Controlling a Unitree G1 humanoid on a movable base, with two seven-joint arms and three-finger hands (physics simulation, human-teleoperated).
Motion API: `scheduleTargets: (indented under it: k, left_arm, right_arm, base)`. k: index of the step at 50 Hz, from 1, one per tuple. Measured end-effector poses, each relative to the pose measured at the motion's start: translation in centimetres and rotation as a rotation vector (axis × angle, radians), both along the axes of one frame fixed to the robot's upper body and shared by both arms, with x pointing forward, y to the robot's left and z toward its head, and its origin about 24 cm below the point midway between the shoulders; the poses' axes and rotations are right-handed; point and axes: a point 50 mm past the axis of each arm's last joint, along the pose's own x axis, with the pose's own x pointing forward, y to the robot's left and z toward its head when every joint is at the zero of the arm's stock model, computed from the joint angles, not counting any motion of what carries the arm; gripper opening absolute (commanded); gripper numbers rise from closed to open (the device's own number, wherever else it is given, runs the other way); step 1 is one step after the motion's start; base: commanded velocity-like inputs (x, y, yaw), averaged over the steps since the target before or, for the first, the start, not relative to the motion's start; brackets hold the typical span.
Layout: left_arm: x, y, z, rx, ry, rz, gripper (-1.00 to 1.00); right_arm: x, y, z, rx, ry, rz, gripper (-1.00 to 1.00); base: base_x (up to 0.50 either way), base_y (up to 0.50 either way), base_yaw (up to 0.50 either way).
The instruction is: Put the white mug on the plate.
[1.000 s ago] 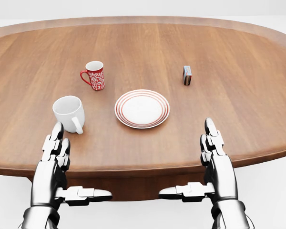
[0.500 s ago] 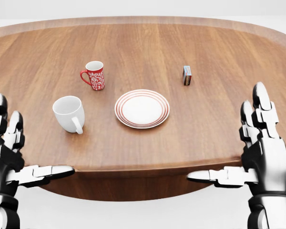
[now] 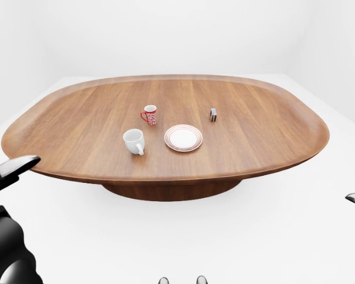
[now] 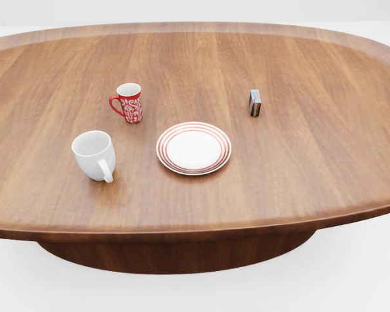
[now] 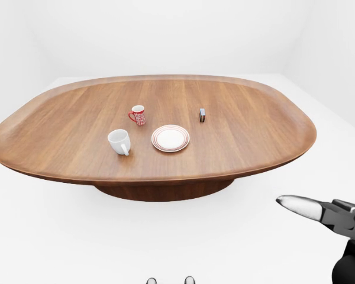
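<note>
The left hand (image 3: 9,171) and right hand (image 5: 334,216) barely show at the edges, their grip impossible to tell, well away from the white mug (image 4: 95,155) standing beside the plate (image 4: 194,148) on the table (image 4: 312,162).

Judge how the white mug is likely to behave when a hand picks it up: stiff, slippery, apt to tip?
The white mug looks rigid and glossy, so probably stiff but somewhat slippery to metal fingers. It stands upright and squat on the table, so a tip seems unlikely. Its handle may turn it if nudged.
</note>
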Motion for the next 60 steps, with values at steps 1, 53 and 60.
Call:
scheduleTargets:
  k: [1,53,60]
  left_arm:
    - [-0.1,0.0,0.1,-0.001,-0.007,0.001,1.00]
    - [-1.2,-0.4,1.2,-0.023,-0.074,-0.012,1.00]
    - [-1.2,-0.4,1.2,-0.021,-0.074,-0.013,1.00]
  right_arm:
    - [-0.1,0.0,0.1,-0.002,-0.004,0.000,1.00]
    - [-0.8,0.8,0.7,-0.033,-0.014,0.039,1.00]
    - [-0.7,0.9,0.7,-0.032,-0.012,0.047,1.00]
  base:
    - [0.00,0.00,0.00]
    - [0.00,0.36,0.00]
    - [0.02,0.00,0.00]
